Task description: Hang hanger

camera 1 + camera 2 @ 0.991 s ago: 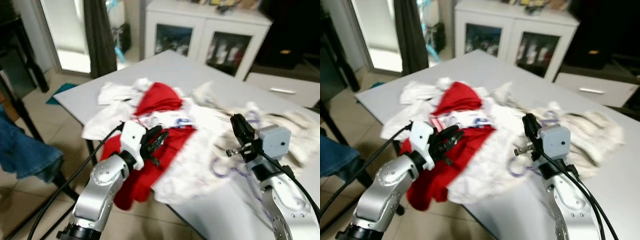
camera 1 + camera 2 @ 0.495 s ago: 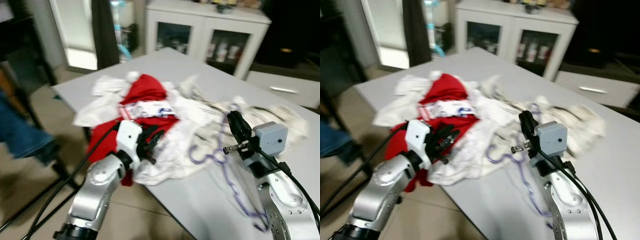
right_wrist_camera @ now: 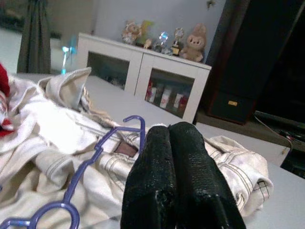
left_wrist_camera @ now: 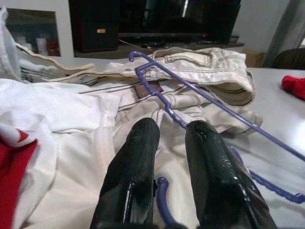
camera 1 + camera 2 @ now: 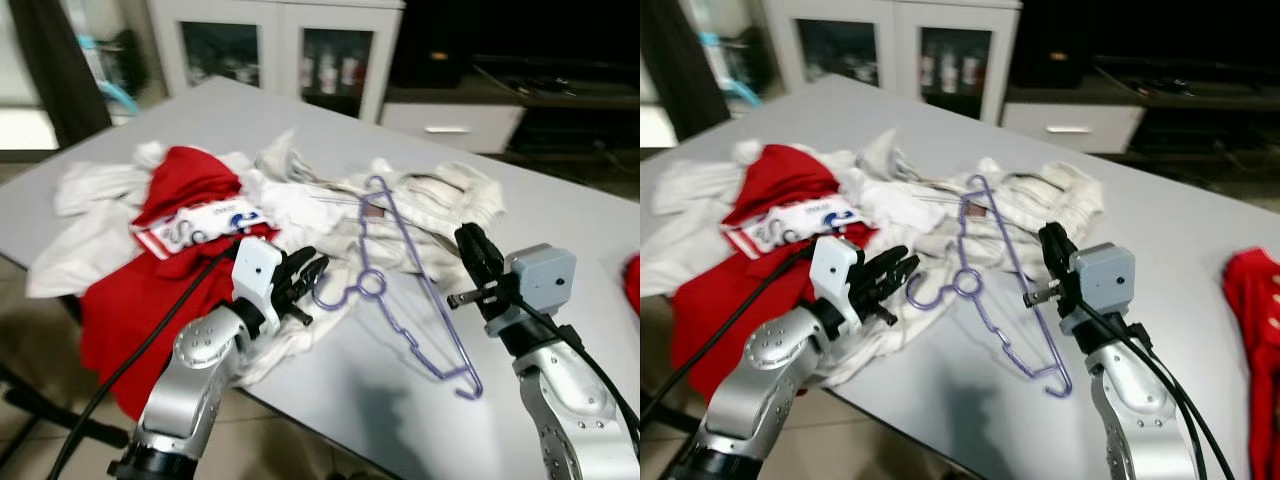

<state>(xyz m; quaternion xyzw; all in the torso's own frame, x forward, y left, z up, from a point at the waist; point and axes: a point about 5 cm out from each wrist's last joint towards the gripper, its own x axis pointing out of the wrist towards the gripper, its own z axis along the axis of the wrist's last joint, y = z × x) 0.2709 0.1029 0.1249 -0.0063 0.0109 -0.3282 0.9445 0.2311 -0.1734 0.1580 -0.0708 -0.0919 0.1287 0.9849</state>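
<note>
A purple hanger (image 5: pixel 372 285) lies flat on the grey table (image 5: pixel 560 215), its top resting on cream trousers (image 5: pixel 440 195) and its hook curling toward my left gripper. My left gripper (image 5: pixel 312 266) hovers just left of the hook, over white cloth, with its fingers open. In the left wrist view the fingertips (image 4: pixel 145 129) are apart and the hook's end (image 4: pixel 161 191) shows low in the gap, untouched. My right gripper (image 5: pixel 468 238) is raised to the right of the hanger's long bar, shut on nothing. Its pads (image 3: pixel 159 143) are pressed together.
A heap of white clothes (image 5: pixel 90 215) and a red garment (image 5: pixel 185 180) covers the table's left half, the red spilling over the near edge. Another red cloth (image 5: pixel 1252 300) lies at the far right. A white glass-door cabinet (image 5: pixel 280 45) and a dark TV unit stand beyond.
The whole picture has swung as my head turned right. The hanger now shows fully between my arms. Both grippers keep the same posture.
</note>
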